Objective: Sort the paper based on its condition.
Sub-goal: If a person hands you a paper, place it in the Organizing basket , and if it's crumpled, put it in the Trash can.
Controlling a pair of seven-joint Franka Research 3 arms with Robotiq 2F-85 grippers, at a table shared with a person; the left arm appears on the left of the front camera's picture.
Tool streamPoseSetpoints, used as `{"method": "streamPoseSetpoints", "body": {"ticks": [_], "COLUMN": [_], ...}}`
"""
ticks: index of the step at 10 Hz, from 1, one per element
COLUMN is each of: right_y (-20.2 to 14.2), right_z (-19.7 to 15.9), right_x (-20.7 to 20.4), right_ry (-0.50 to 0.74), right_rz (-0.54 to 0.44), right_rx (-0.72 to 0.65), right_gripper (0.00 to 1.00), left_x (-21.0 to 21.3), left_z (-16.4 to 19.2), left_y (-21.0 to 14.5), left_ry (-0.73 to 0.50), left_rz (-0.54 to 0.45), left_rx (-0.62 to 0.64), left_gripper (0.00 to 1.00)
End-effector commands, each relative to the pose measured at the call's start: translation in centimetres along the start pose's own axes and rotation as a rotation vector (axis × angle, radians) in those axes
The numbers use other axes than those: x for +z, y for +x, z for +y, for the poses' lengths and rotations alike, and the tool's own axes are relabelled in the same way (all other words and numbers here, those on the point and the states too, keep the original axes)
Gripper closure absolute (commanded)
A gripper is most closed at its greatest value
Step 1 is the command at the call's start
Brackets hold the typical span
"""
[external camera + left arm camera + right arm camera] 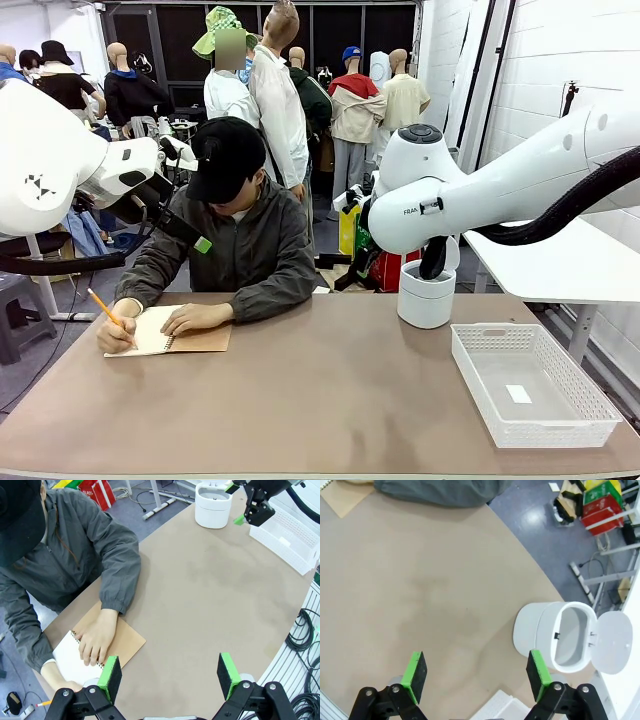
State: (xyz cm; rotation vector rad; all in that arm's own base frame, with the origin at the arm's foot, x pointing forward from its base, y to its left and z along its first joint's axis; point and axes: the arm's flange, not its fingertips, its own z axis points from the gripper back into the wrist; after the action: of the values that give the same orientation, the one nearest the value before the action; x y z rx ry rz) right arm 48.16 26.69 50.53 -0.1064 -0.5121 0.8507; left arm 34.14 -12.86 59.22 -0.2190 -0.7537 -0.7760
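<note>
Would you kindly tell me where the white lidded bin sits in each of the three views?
Front view: the white bin stands right of centre, at the table's far edge.
Left wrist view: the bin is at the top, right of centre.
Right wrist view: the bin, lid open, is at lower right.
Shared landmark: the brown notebook cover.

Notebook point(207, 342) partly under a hand point(195, 319)

On the brown tabletop point(320, 400), a kraft-covered spiral notebook point(208, 341) lies at ten o'clock, an open-lidded white bin point(425, 305) at two, and a white mesh basket point(530, 432) at four.
</note>
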Motion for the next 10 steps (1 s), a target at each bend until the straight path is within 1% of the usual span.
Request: {"method": "streamPoseSetpoints", "body": {"ticks": [1,2,4,5,7,9,10], "right_y": [0.2,0.1,-0.7,-1.0,-2.2,-3.9,-4.6], "right_z": [0.6,1.1,2.3,3.1,4.2,4.7,4.8], "right_x": [1.7,3.3,5.8,6.8,9.0,11.1,11.7], "right_ry": [0.081,0.127,0.159,0.173,0.195,0.177,0.159], "right_rz": [-0.061,-0.083,-0.065,-0.094,-0.187,-0.262,-0.285], "right_rx": [-0.003,-0.009,-0.004,0.011,0.055,0.068,0.060], "right_gripper": [0.00,0.00,0.00,0.00,0.00,0.00,0.00], "left_x": [0.1,0.1,0.1,0.1,0.1,0.1,0.1], "left_z": [0.2,0.2,0.2,0.2,0.2,0.2,0.2], "left_y": [0.1,0.1,0.1,0.1,0.1,0.1,0.1], "left_ry": [-0.005,-0.005,-0.005,-0.005,-0.005,-0.005,-0.005], "left_rz": [0.001,0.001,0.001,0.001,0.001,0.001,0.001], "left_rx": [0.003,0.003,0.003,0.003,0.003,0.003,0.003], "left_gripper": [0.00,0.00,0.00,0.00,0.00,0.00,0.00]}}
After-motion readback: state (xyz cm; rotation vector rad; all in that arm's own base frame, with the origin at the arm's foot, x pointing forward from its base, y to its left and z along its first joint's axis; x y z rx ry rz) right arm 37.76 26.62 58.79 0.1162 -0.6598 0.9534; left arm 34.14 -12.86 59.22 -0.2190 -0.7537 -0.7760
